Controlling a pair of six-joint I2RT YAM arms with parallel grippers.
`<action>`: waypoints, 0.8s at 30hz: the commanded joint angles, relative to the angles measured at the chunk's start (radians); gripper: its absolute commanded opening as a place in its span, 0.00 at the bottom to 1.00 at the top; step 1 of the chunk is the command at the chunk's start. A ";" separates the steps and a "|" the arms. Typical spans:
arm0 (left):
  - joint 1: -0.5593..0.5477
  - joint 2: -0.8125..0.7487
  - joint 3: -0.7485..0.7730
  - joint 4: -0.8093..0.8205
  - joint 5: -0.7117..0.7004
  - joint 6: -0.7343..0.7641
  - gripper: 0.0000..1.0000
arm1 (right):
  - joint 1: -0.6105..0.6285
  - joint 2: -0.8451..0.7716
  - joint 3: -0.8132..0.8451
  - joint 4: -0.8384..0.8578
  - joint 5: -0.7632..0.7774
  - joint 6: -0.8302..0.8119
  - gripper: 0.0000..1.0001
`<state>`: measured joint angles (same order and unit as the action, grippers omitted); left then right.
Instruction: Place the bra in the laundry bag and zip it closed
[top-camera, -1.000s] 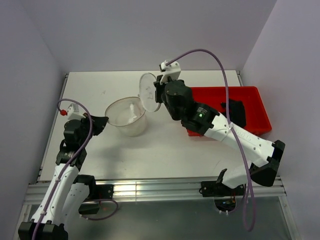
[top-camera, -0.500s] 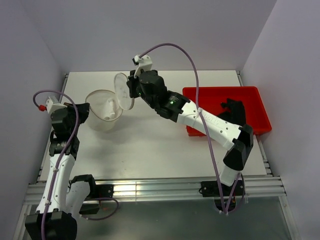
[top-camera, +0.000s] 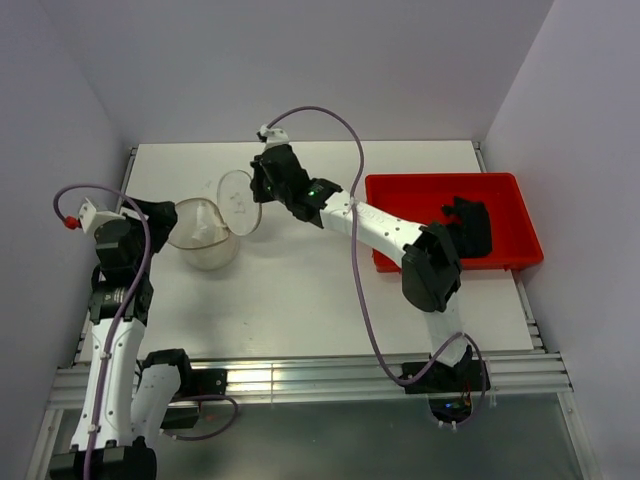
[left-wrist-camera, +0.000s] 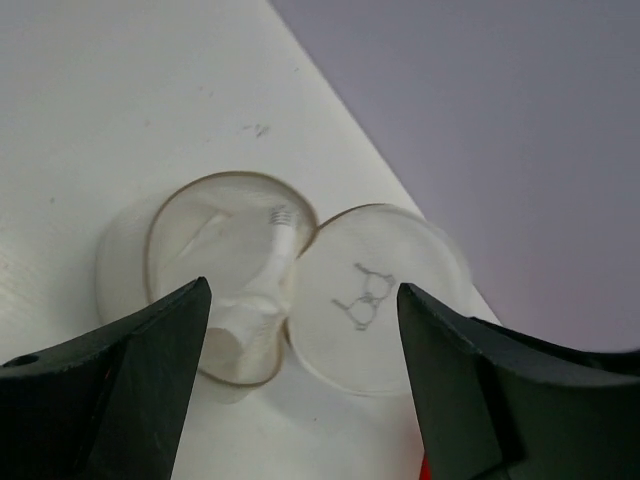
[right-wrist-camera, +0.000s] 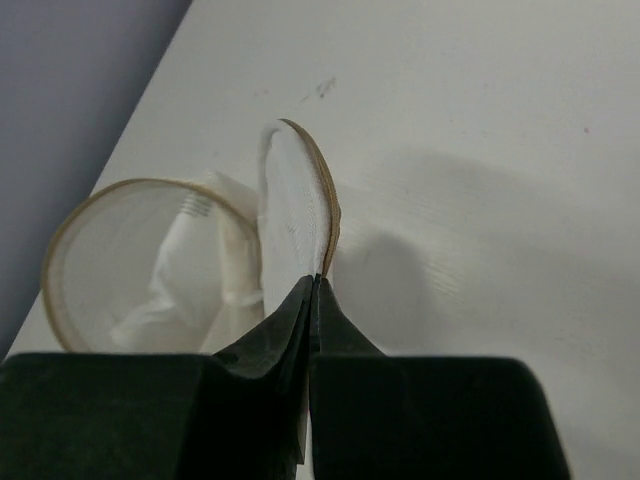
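The laundry bag (top-camera: 205, 238) is a translucent mesh cylinder standing open on the left of the white table. A white bra (left-wrist-camera: 258, 305) lies bunched inside it, a strap showing (right-wrist-camera: 200, 250). The round lid (top-camera: 238, 203) with a small black mark (left-wrist-camera: 365, 298) stands tilted up at the bag's right rim. My right gripper (top-camera: 257, 195) is shut on the lid's edge (right-wrist-camera: 316, 278). The left gripper (top-camera: 165, 215) hangs just left of the bag, open, its fingers (left-wrist-camera: 150, 370) spread either side of bag and lid and touching nothing.
A red plastic bin (top-camera: 400, 190) sits at the right of the table with a black garment (top-camera: 470, 225) in it. The right arm stretches from the bin side across the middle of the table. Walls close in behind and on both sides.
The right gripper has pulled the lid and bag leftward across the table. The left gripper has drawn back to the left with it and has opened, letting go of the bag's rim.
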<state>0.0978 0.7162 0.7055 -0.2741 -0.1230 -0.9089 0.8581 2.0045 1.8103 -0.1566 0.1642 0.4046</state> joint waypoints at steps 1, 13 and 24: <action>-0.029 -0.037 0.084 0.021 0.058 0.102 0.80 | -0.044 -0.042 0.026 0.014 0.021 0.045 0.00; -0.162 0.008 0.135 0.069 0.552 0.250 0.74 | -0.337 -0.442 -0.319 -0.090 0.093 0.029 0.83; -0.412 -0.027 0.083 0.035 0.631 0.409 0.76 | -0.860 -0.590 -0.822 -0.104 0.247 0.073 0.83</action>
<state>-0.2722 0.7017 0.7952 -0.2462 0.4740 -0.5766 0.0383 1.4002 1.0122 -0.2436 0.3458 0.4820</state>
